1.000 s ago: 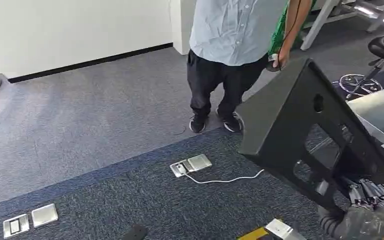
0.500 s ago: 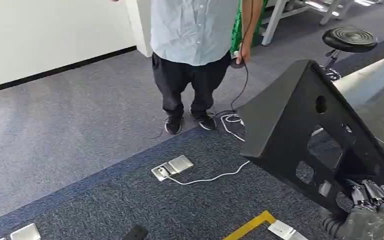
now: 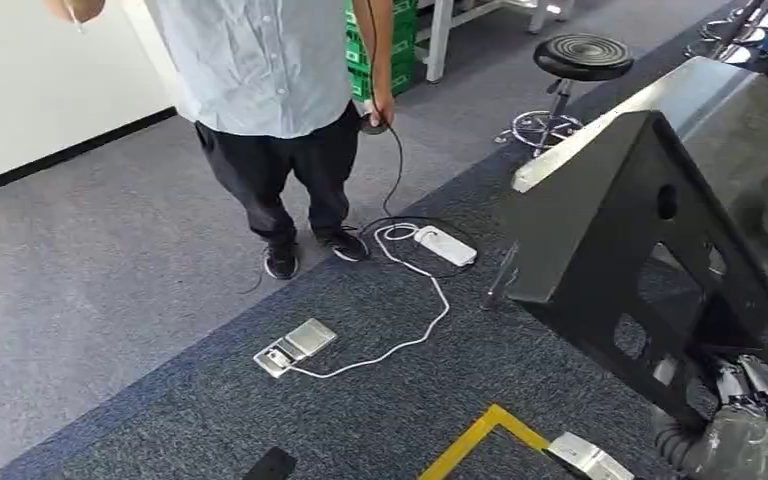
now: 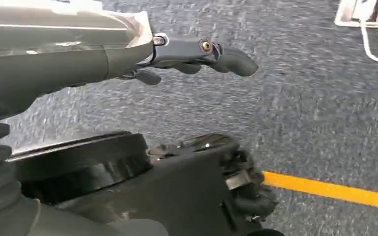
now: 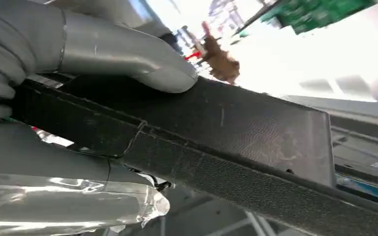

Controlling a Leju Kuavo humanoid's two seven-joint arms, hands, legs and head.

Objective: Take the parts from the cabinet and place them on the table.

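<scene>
— How was the right hand (image 3: 750,425) posed?

— It sat low at the right edge of the head view, the arm coming up from below, fingers (image 3: 760,380) curled round the bottom edge of the black part (image 3: 610,240). In the right wrist view the thick grey thumb (image 5: 128,56) lay flat across the top face of the black part (image 5: 236,132) while the rest of the hand clamped it from underneath, so the panel was pinched between them.

— And where was the part itself?

— Held up in the air, tilted, rising from the hand toward the upper left. It was a dark angled panel with a round hole and several cut-outs. Behind it stood the table (image 3: 700,95), its pale edge running just beside the part's upper corner; whether the two touched, I could not tell.

— The left hand (image 4: 197,54)?

— Hanging over the blue-grey carpet (image 3: 110,270), holding nothing. Its dark fingers (image 4: 231,59) reached straight out, loosely together. A yellow floor stripe (image 4: 330,189) ran beyond it.

— Anyone nearby?

— A person (image 3: 270,90) in a pale shirt and dark trousers stood on the carpet ahead, one hand gripping a dark cable (image 3: 397,170) that dropped to a white power strip (image 3: 445,246). A black stool (image 3: 575,60) stood farther back.
</scene>
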